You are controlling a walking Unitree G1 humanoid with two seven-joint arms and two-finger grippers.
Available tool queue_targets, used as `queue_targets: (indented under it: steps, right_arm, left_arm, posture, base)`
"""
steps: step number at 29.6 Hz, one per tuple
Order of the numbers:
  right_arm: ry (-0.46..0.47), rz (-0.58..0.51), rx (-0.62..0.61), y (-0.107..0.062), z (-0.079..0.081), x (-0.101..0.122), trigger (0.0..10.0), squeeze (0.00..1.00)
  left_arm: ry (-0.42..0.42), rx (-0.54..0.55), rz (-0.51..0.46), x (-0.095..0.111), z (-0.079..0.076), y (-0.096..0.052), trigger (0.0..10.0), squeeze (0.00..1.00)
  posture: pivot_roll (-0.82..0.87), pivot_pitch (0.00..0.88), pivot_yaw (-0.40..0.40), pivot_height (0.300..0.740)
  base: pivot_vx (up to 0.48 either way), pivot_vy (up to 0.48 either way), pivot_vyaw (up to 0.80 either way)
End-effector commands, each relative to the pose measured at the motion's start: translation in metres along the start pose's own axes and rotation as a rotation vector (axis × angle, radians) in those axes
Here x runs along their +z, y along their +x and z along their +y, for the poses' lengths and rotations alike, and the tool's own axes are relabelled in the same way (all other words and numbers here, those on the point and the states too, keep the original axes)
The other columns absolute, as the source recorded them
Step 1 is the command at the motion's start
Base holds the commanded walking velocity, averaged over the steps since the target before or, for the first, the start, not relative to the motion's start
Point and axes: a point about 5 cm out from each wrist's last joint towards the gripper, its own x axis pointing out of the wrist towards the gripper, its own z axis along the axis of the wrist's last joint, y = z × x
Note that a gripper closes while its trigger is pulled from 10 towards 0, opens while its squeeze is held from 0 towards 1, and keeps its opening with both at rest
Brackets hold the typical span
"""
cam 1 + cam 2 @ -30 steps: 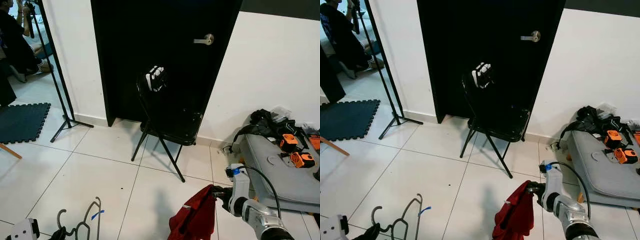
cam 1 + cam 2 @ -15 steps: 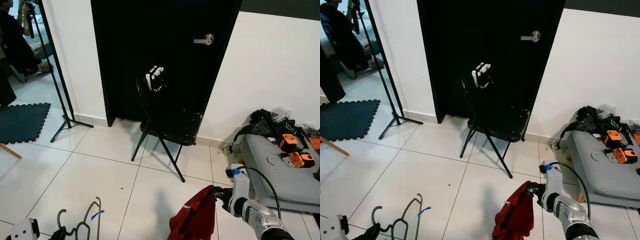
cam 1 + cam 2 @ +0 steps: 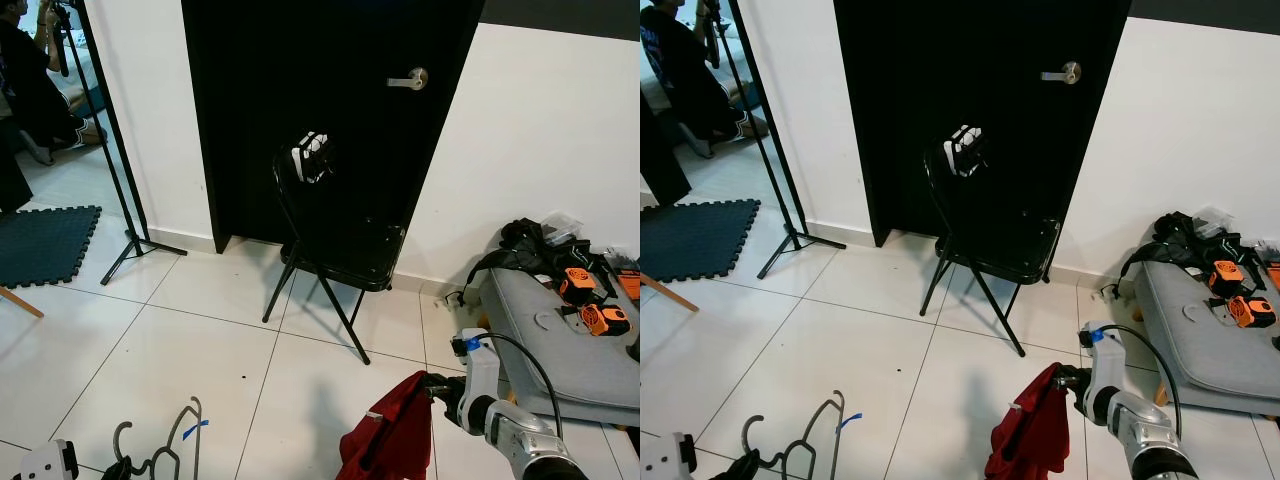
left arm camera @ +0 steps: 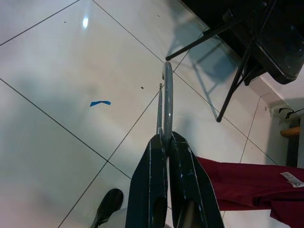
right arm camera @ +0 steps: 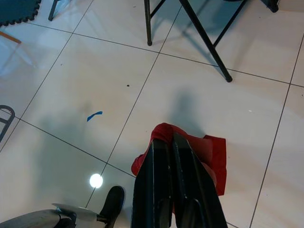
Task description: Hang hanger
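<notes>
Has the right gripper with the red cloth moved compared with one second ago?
Barely, if at all. The right gripper holds the red cloth at about the same spot relative to the black chair.

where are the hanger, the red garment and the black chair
hanger (image 4: 166,95), left wrist view, on its grey wire above the gripper
red garment (image 3: 392,432), left eye view, on the hanging cloth
black chair (image 3: 350,258), left eye view, on its seat

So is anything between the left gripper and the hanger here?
No. The left gripper already has its jaws shut on the grey hanger, held above the tiled floor. The right gripper is shut on the red garment, apart from it.
</notes>
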Motion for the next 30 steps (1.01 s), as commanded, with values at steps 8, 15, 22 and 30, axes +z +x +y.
queue_targets:
  steps: [8, 15, 22, 30]
  right_arm:
    - [0.013, -0.016, -0.004, -0.0016, -0.0017, 0.002, 10.0, 0.0]
    - [0.013, -0.016, -0.003, -0.0011, -0.0013, 0.0029, 10.0, 0.0]
    - [0.014, -0.016, -0.002, -0.0019, -0.0019, 0.0026, 10.0, 0.0]
    - [0.016, -0.014, -0.001, -0.0028, -0.0029, 0.0026, 10.0, 0.0]
  left_arm:
    - [-0.004, -0.014, 0.009, -0.0018, -0.0032, 0.0017, 10.0, 0.0]
    - [-0.002, -0.012, 0.003, -0.0001, -0.0036, 0.0019, 10.0, 0.0]
    - [-0.004, -0.011, 0.001, 0.0003, -0.0038, 0.0003, 10.0, 0.0]
    - [-0.005, -0.011, -0.001, 0.0004, -0.0045, -0.0009, 10.0, 0.0]
  posture:
    - [0.04, 0.0, -0.08, 0.74]
    - [0.04, 0.0, -0.082, 0.74]
    - [0.04, 0.0, -0.085, 0.74]
    - [0.04, 0.0, -0.087, 0.74]
  base:
    - [0.0, 0.0, 0.0]
    - [0.0, 0.0, 0.0]
    - [0.0, 0.0, 0.0]
    - [0.0, 0.0, 0.0]
